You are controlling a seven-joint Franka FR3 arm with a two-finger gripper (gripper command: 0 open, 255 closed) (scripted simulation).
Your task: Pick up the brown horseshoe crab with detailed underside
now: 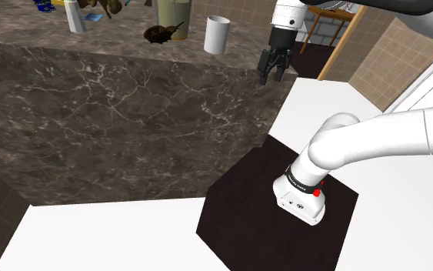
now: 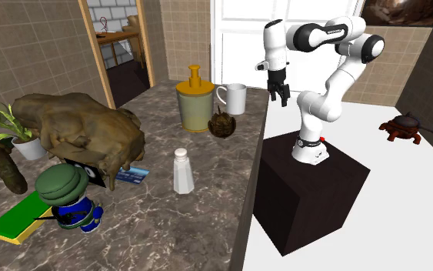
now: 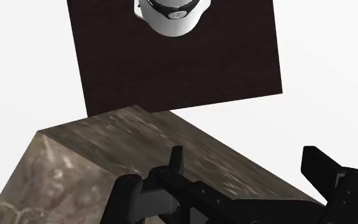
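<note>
Brown horseshoe crab [image 1: 159, 34] lies on the dark marbled table [image 1: 91, 100] in the shoulder view, well apart from the tool [image 1: 273, 78], with a white mug [image 1: 217, 35] standing between the two. The tool hangs just beside the table's edge, pointing down, its fingers a little apart. In the second exterior view the crab [image 2: 222, 123] rests at the foot of a tan jar [image 2: 194, 104], just beside the mug [image 2: 232, 98], lower than the tool [image 2: 279, 100] and off to one side of it. The tool again hovers just past the table's [image 2: 207, 208] edge, touching nothing. In the wrist view the tool [image 3: 247, 168] is spread, with nothing between its two black fingers [image 3: 174, 162]. Beyond them show a corner of the table [image 3: 75, 159] and the dark stand [image 3: 171, 70].
</note>
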